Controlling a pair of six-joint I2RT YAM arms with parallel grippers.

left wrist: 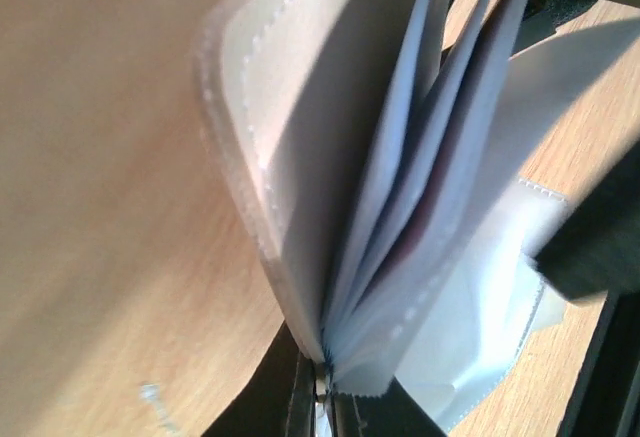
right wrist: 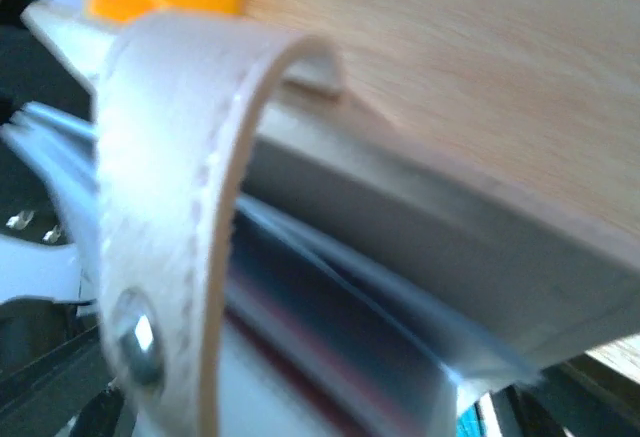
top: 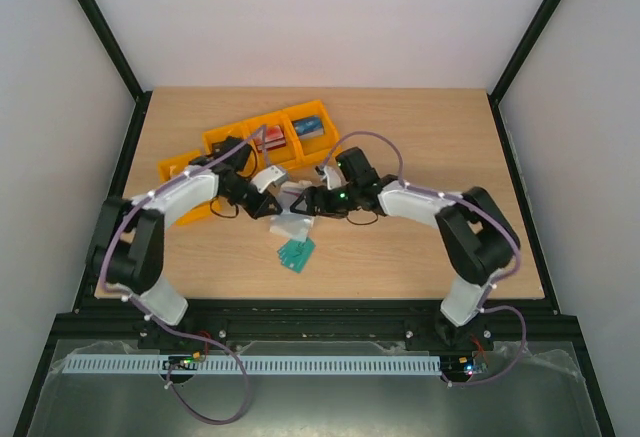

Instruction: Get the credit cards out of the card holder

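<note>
The beige card holder (top: pixel 293 198) is held up off the table between my two grippers. My left gripper (top: pixel 277 202) is shut on its spine (left wrist: pixel 325 382), and the pale blue-grey pockets (left wrist: pixel 400 157) fan open above the fingers. A dark red card edge (left wrist: pixel 425 222) shows inside one pocket; it also shows in the right wrist view (right wrist: pixel 330 362). My right gripper (top: pixel 310 202) is against the holder's other side. Its fingers are hidden behind the snap tab (right wrist: pixel 150 257), which fills the left part of the right wrist view. A pale whitish piece (top: pixel 288 225) lies just below the holder.
A few teal cards lie on the table in front of the grippers. Yellow bins (top: pixel 265 137) with small items stand at the back left, one (top: pixel 185 172) beside the left arm. The table's wooden top (top: pixel 430 137) stretches to the right.
</note>
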